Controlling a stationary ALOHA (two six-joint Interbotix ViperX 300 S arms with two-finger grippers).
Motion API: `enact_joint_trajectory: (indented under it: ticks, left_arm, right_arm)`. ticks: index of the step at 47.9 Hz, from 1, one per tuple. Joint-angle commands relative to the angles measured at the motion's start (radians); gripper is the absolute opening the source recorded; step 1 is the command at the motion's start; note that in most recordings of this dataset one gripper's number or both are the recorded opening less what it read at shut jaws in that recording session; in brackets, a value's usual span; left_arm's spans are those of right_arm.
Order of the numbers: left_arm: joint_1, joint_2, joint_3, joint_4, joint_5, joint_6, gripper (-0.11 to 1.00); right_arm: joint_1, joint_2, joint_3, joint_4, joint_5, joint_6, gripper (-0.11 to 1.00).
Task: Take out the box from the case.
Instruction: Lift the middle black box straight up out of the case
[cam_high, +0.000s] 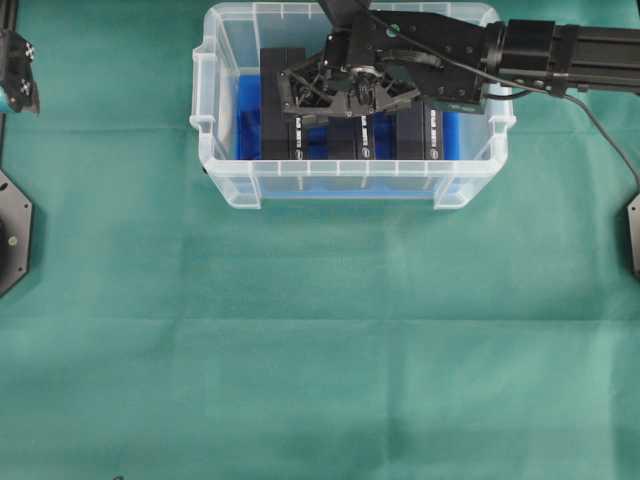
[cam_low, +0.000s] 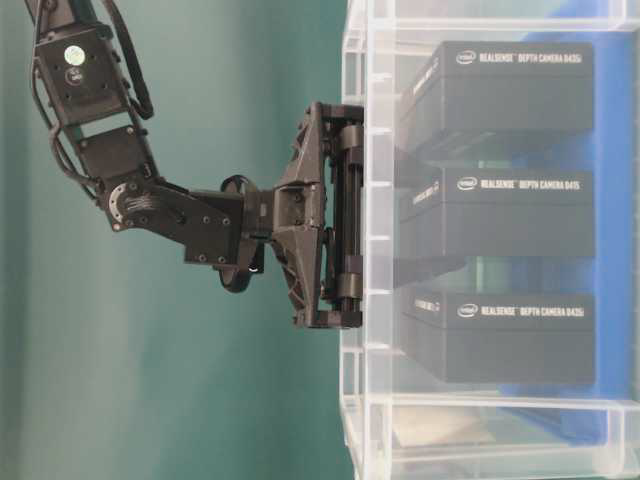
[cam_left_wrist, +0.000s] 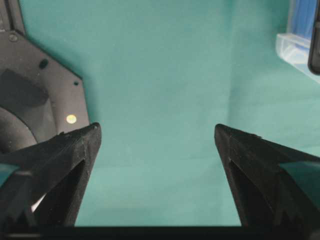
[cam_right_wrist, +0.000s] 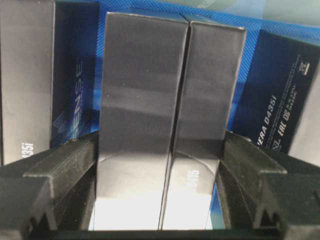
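Left gripper (cam_left_wrist: 157, 137) spread wide and empty over the green cloth (cam_high: 300, 350), well left of the case (cam_high: 350, 183). Three black boxes stand on edge in the case on its blue lining; right gripper (cam_right_wrist: 159, 150) clamps the middle box (cam_right_wrist: 170, 115) with a finger on each side. Grasp step appears done; next move is probably a straight lift clear of the neighbouring boxes and rim.

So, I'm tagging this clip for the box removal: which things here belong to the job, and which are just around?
Part of the job:
- case
- middle box, between the right gripper fingers
- left box and right box, also candidates

Just around:
- left gripper, open, off to the side
- green table cloth
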Motion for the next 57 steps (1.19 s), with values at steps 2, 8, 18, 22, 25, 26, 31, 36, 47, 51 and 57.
enact_joint_trajectory:
  ticks: [2, 8, 18, 22, 25, 26, 31, 36, 47, 51, 57]
  left_arm:
    - [0.003, 0.0, -0.008, 0.003, 0.0, 0.0, 0.97]
    - [0.003, -0.002, -0.008, 0.002, 0.0, 0.0, 0.97]
    - [0.003, -0.002, -0.008, 0.003, 0.0, 0.002, 0.97]
    - [0.003, -0.002, -0.008, 0.003, 0.0, 0.002, 0.97]
    - [0.003, -0.002, -0.009, 0.002, 0.0, 0.002, 0.97]
    - [0.003, -0.002, -0.009, 0.002, 0.0, 0.002, 0.97]
    - [0.003, -0.002, -0.009, 0.002, 0.0, 0.003, 0.97]
    - [0.003, -0.002, -0.009, 0.002, -0.005, 0.006, 0.97]
    - [0.003, -0.002, -0.009, 0.0, -0.005, 0.009, 0.97]
    - [0.003, -0.002, -0.009, -0.002, -0.005, 0.009, 0.97]
    - [-0.002, -0.002, -0.009, -0.002, -0.005, 0.009, 0.97]
  right_arm:
    - [0.008, -0.02, -0.012, -0.002, 0.002, 0.014, 0.68]
    - [0.006, -0.035, -0.025, 0.003, 0.02, 0.017, 0.68]
    - [0.006, -0.063, -0.077, 0.005, 0.092, 0.017, 0.68]
    - [0.006, -0.069, -0.11, 0.005, 0.133, 0.012, 0.68]
    - [0.006, -0.072, -0.14, 0.006, 0.166, 0.009, 0.68]
    - [0.006, -0.074, -0.149, 0.006, 0.176, 0.009, 0.68]
    - [0.006, -0.08, -0.198, 0.006, 0.23, 0.002, 0.68]
    - [0.005, -0.087, -0.261, 0.005, 0.291, -0.014, 0.68]
    - [0.003, -0.092, -0.396, 0.005, 0.425, -0.04, 0.68]
    - [0.003, -0.092, -0.442, 0.003, 0.463, -0.043, 0.68]
    - [0.003, -0.092, -0.511, 0.0, 0.525, -0.044, 0.68]
